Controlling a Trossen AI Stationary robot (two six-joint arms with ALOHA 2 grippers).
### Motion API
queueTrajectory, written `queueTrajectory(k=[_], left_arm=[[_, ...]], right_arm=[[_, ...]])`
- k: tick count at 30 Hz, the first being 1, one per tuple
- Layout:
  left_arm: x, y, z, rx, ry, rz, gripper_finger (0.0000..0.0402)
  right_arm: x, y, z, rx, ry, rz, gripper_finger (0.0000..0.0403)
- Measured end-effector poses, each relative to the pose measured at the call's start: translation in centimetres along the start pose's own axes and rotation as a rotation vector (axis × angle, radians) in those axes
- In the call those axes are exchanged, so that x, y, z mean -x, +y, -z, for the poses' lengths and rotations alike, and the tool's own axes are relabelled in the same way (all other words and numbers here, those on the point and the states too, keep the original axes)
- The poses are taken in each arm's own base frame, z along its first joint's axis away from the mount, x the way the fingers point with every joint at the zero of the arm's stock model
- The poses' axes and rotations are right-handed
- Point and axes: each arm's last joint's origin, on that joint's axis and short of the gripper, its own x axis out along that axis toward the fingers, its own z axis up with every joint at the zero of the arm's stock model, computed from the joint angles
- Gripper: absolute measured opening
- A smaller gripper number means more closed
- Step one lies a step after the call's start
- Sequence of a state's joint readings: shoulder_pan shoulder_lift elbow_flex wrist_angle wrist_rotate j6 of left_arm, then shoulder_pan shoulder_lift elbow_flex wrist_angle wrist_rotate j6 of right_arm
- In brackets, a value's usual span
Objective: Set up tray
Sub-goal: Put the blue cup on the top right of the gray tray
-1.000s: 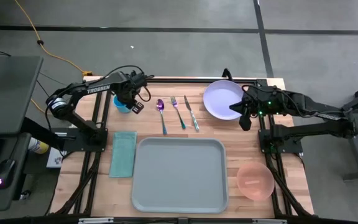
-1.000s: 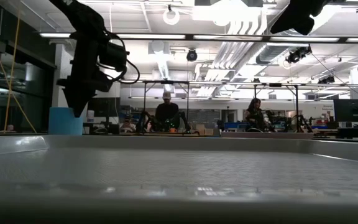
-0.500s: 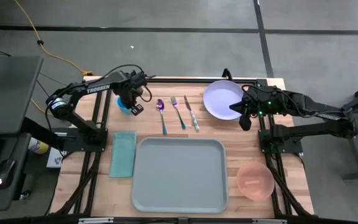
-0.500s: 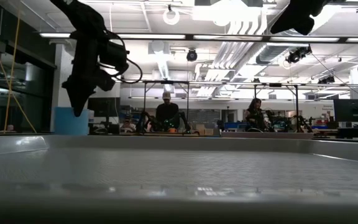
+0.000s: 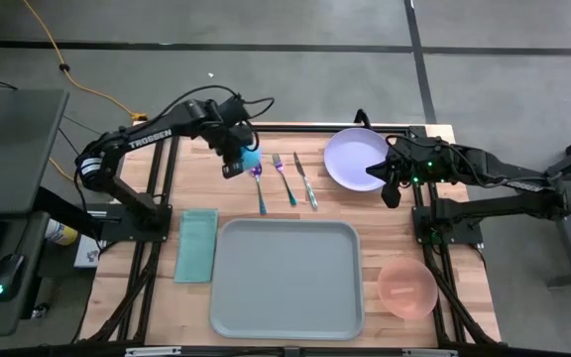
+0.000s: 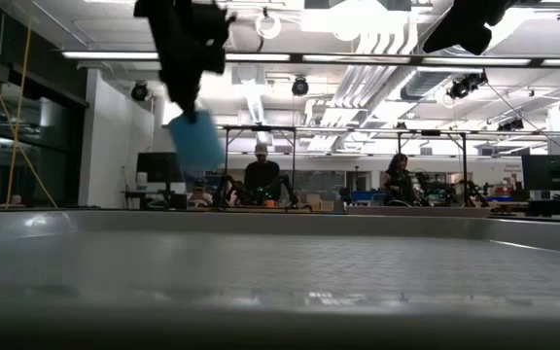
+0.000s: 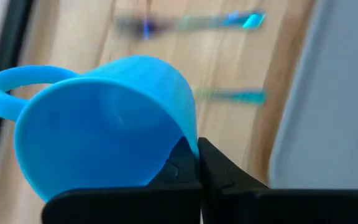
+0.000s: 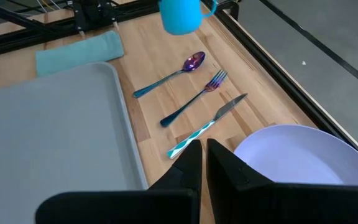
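**Blue cup is airborne and heading for the tray**

Lifted clear of the far-left corner where it was sitting a second ago, the blue mug (image 5: 249, 159) is now riding in the air above the spoon (image 5: 258, 181), and the left gripper (image 5: 236, 164) is carrying it, fingers clenched on the rim as the left wrist view is showing. In the low view the mug is hanging tilted under the arm, well off the table.

Working outward: the fork (image 5: 284, 178) and knife (image 5: 306, 179) are lying just beside the spoon, the lavender plate (image 5: 355, 159) is sitting further right, and the right gripper (image 5: 389, 187) is waiting at the plate's edge, pinched shut and holding nothing.

Now the key relation: the tray (image 5: 285, 279) is lying on the near side of the left gripper and slightly to its right, long axis running left to right across the table, with nothing on it. Both arms are looking about equally close, but the left has the load. A teal cloth (image 5: 197, 244) is flanking the tray's left edge; a pink bowl (image 5: 406, 287) is sitting off its right corner.
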State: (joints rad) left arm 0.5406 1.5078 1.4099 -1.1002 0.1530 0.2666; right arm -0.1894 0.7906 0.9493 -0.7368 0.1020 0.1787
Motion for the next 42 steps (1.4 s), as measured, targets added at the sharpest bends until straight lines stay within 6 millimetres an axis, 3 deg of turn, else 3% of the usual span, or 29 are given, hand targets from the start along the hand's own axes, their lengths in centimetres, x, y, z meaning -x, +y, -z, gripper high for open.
queueTrajectory(k=[5,9,14,20,24,33,42], left_arm=[[1.5,-3.2,-2.6,-0.239,-0.172,0.075,0.0017],[1.2,-7.0,-3.7,-0.506,-0.223,0.130,0.0017],[-1.4,-10.6,-4.4,-0.660,-0.154,0.151,0.0017],[-6.3,-14.2,-5.5,-0.761,-0.060,0.182,0.0017],[-7.3,-16.3,-7.8,-0.865,-0.015,0.155,0.0017],[-7.7,-18.8,-13.2,-1.126,0.056,0.072,0.0017],[-11.4,-20.3,-14.1,-1.273,0.068,0.128,0.0017]], right_arm=[[0.0,-0.1,0.0,0.001,0.000,0.030,0.0000],[0.0,-0.3,0.3,0.004,0.022,0.091,0.0000],[0.1,-0.6,0.7,-0.051,0.050,0.153,0.0000],[0.3,-0.8,1.1,-0.129,0.061,0.223,0.0000],[0.9,-1.1,1.5,-0.178,0.061,0.284,0.0000],[3.4,-1.8,2.7,-0.332,0.008,0.375,0.0000],[5.5,-2.2,3.5,-0.375,-0.059,0.353,0.0000]])
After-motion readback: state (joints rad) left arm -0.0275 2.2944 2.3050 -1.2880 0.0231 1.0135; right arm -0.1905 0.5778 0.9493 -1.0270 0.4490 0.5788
